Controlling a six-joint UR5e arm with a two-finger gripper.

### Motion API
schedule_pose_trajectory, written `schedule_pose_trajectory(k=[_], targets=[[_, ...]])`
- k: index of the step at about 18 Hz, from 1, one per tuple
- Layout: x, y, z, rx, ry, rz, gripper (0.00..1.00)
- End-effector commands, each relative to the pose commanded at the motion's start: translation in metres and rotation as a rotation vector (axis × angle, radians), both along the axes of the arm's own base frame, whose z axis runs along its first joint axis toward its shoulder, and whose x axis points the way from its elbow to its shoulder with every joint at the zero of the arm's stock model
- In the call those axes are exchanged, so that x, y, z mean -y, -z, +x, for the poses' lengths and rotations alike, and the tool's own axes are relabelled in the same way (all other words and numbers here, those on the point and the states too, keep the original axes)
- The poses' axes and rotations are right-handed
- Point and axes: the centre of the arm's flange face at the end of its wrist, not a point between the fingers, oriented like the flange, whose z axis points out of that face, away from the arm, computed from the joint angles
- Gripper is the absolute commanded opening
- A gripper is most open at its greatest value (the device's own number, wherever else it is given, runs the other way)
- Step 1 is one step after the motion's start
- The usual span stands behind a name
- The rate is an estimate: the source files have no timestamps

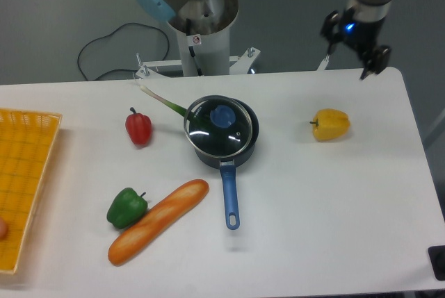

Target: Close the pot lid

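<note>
Robotics lab, staged tabletop test. Plain white rectangular table point(334, 208) with bare grey floor behind it; behind the table's far edge, a white cylindrical robot pedestal point(204, 41) bolted on a metal base plate, black cable point(104, 48) looping left of it. On the table, glossy toy-like food: yellow bell pepper point(330, 124), orange baguette point(158, 221), and a yellow woven basket point(24, 173) at the table's left edge.

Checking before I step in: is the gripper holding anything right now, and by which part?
Nothing. The gripper is empty, up by the table's far right edge; the lid sits on the pot.
</note>
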Motion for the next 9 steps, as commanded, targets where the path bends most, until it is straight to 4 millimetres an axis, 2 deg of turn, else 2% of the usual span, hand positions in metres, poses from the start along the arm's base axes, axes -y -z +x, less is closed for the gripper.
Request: schedule_pose_trajectory(k=[3, 5, 9], targets=[[0.036, -0.006, -0.011, -0.014, 0.008, -0.008, 1.0], [0.056, -0.021, -0.021, -0.029, -0.028, -0.011, 1.0], [0.093, -0.026, -0.024, 0.01, -0.09, -0.038, 1.0]])
